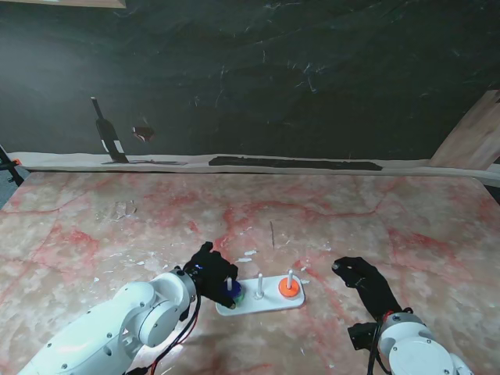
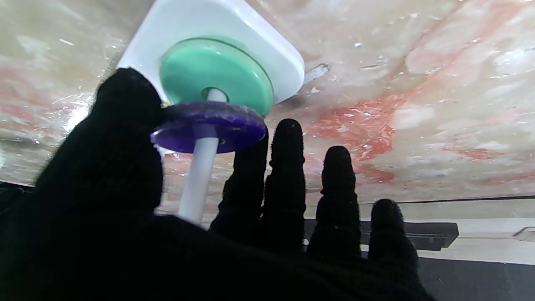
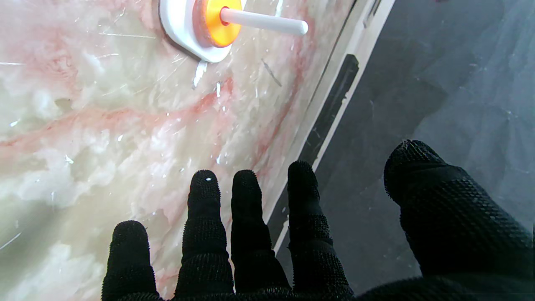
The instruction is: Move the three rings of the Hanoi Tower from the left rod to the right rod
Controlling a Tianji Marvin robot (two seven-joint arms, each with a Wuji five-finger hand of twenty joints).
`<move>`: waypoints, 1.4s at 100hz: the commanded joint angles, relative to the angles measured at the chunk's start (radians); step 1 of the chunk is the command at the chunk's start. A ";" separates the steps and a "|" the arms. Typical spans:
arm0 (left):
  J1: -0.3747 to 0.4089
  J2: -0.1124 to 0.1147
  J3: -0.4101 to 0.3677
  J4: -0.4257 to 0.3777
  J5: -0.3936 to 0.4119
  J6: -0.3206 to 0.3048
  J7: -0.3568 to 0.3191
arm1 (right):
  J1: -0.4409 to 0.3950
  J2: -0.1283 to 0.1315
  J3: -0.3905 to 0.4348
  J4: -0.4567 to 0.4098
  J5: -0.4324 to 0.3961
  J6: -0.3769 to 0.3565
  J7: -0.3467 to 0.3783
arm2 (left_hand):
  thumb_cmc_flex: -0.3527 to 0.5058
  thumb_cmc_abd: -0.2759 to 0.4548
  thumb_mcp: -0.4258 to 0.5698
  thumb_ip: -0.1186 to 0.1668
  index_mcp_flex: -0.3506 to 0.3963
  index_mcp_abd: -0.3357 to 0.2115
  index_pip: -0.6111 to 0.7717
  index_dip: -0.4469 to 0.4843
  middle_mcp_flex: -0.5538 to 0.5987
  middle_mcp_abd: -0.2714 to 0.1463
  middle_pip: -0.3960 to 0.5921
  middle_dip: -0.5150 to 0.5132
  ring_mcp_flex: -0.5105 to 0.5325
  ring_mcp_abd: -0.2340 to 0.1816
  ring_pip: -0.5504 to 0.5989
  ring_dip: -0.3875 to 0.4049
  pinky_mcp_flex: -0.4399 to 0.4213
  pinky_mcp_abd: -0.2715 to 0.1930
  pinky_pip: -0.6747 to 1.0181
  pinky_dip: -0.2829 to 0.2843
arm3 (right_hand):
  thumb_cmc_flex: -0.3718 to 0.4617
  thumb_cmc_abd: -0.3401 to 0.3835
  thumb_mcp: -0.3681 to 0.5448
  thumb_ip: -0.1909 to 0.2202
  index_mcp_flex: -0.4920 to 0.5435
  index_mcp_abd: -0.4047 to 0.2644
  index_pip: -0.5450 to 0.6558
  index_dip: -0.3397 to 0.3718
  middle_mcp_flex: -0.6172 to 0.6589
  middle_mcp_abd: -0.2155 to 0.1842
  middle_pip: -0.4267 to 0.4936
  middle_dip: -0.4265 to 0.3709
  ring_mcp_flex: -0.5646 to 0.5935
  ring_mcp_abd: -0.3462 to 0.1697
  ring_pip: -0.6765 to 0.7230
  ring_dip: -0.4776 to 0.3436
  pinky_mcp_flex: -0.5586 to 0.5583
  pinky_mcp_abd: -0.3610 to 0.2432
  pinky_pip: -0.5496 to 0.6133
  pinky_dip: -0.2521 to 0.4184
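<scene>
on the pink-veined marble counter (image 1: 328,219), a white rounded base (image 1: 262,301) sits near me with wide bare room around it. left robot hand (image 1: 212,273) pinches a glossy purple ring (image 2: 209,127) partway up the left rod (image 2: 200,175), above a green ring (image 2: 215,75). an orange ring (image 1: 289,287) sits on the right rod (image 1: 290,276). right robot hand (image 1: 366,283), fingers apart, holds nothing.

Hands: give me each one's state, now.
Left hand: part open around the purple ring, partway up the left rod.
Right hand: open, holding nothing.
</scene>
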 commanded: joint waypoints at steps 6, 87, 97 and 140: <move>0.006 0.001 -0.008 -0.008 -0.007 -0.003 -0.002 | -0.005 0.001 -0.002 -0.003 0.000 -0.002 0.004 | 0.061 0.030 0.117 0.066 0.044 -0.073 0.094 0.045 0.022 -0.004 0.015 0.010 0.015 0.006 0.021 0.004 -0.007 0.005 0.007 -0.012 | 0.001 -0.022 0.011 0.023 -0.027 -0.001 0.010 -0.002 -0.024 -0.009 0.013 0.006 -0.012 -0.006 0.007 0.011 -0.010 0.011 0.026 0.015; 0.038 -0.001 -0.054 -0.035 -0.022 -0.018 0.005 | -0.003 0.002 -0.003 0.000 0.003 -0.005 0.007 | 0.050 0.020 0.135 0.063 0.025 -0.066 0.090 0.045 0.013 0.002 0.009 0.005 0.010 0.008 0.019 -0.006 -0.007 0.006 0.014 -0.020 | 0.001 -0.034 0.025 0.022 -0.039 0.002 0.013 -0.002 -0.032 -0.009 0.015 0.007 -0.018 -0.007 0.007 0.011 -0.011 0.015 0.033 0.012; 0.039 -0.001 -0.056 -0.036 -0.019 -0.019 0.007 | -0.003 0.001 -0.003 0.000 0.003 -0.004 0.006 | 0.050 0.020 0.134 0.062 0.024 -0.066 0.090 0.045 0.011 0.001 0.009 0.005 0.010 0.006 0.019 -0.006 -0.007 0.006 0.015 -0.021 | 0.000 -0.034 0.026 0.022 -0.041 0.002 0.014 -0.002 -0.033 -0.009 0.016 0.007 -0.018 -0.007 0.007 0.011 -0.011 0.015 0.033 0.012; 0.045 -0.001 -0.051 -0.040 0.009 -0.011 0.017 | -0.003 0.001 -0.003 0.000 0.000 -0.002 0.006 | 0.049 0.010 0.136 0.064 -0.003 -0.071 0.090 0.048 -0.009 0.000 0.009 0.005 0.002 0.004 0.016 -0.007 -0.008 0.006 0.011 -0.024 | -0.001 -0.035 0.027 0.021 -0.048 0.004 0.016 -0.003 -0.041 -0.010 0.017 0.007 -0.023 -0.008 0.007 0.011 -0.011 0.015 0.034 0.010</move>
